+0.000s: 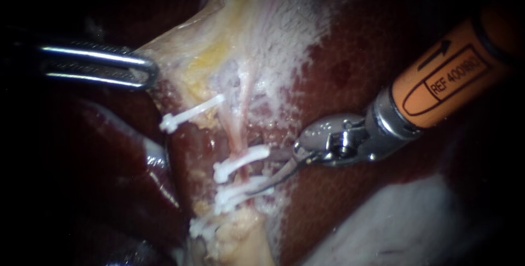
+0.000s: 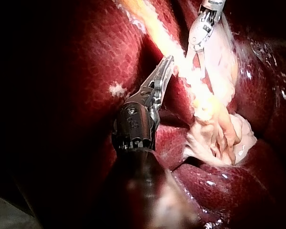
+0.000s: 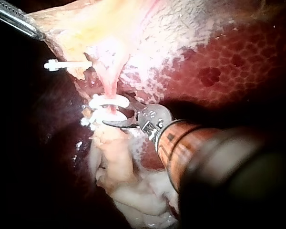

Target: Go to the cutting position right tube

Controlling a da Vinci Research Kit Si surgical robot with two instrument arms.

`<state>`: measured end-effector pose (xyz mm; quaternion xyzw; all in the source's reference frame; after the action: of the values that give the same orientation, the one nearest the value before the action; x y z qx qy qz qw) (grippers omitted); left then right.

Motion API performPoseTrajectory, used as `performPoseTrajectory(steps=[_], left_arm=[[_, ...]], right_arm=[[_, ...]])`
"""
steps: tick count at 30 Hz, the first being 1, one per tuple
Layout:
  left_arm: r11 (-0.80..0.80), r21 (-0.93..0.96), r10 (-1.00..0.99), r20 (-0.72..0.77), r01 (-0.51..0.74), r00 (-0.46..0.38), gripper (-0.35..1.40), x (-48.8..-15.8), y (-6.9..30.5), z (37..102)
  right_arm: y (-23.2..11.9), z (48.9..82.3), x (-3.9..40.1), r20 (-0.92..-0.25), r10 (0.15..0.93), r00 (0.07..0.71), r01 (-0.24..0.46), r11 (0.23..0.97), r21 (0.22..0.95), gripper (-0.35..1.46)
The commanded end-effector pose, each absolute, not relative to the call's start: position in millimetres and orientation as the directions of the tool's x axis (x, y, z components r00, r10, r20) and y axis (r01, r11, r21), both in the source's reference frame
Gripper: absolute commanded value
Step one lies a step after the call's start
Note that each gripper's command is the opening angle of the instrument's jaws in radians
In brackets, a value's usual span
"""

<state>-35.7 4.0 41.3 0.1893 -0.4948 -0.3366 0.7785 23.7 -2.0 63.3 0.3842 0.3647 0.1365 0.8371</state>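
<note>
Right tool (image 1: pixel 269 174) comes in from the upper right on an orange shaft. Its two curved blades are spread, with a clear gap between them. The right tube (image 1: pixel 236 129) is the thin pink strand running down through the pale yellowish tissue (image 1: pixel 219 41), and it sits right at that gap. The blade tips reach the stretch of tube between two white clips, with the top blade just beside the upper clip (image 1: pixel 241 159) and the bottom blade's tip lying across the lower clip (image 1: pixel 234 195). Can't tell whether either blade actually touches the tube, so I'd call it open around it, not biting.

In the right wrist view the dark lower blade curves just under the clipped part of the tube.

Left tool (image 1: pixel 145 71) comes in from the left, well apart from the tube, with its jaws pinched on the edge of that pale yellowish tissue. A third clip (image 1: pixel 191 114) sticks out beside the tube, on the left tool's side. Dark red liver (image 1: pixel 350 80) lies all around.
</note>
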Motion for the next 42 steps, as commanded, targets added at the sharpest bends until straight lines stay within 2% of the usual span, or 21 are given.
performPoseTrajectory(steps=[1,5,17,31,42], left_arm=[[0.702,0.628,-0.712,0.643,0.336,0.284,-0.35,-35.8,3.9,41.4],[0.702,0.628,-0.712,0.643,0.337,0.284,-0.35,-35.9,3.9,41.4],[0.702,0.628,-0.711,0.643,0.336,0.284,-0.35,-36.0,3.8,41.5],[0.702,0.628,-0.711,0.643,0.337,0.284,-0.35,-36.1,3.7,41.5],[0.702,0.628,-0.711,0.643,0.334,0.285,-0.35,-36.2,3.7,41.5]], right_arm=[[-2.1,63.3,23.8,-0.500,0.511,0.699,0.051,0.662,0.748,0.73],[-2.4,63.5,24.2,-0.493,0.508,0.706,0.057,0.653,0.755,0.64],[-2.6,63.6,25.8,-0.491,0.507,0.708,0.054,0.655,0.754,0.58],[-2.5,63.6,26.1,-0.488,0.512,0.707,0.050,0.651,0.757,0.39],[-2.6,63.6,26.2,-0.488,0.512,0.707,0.051,0.651,0.757,0.36]])
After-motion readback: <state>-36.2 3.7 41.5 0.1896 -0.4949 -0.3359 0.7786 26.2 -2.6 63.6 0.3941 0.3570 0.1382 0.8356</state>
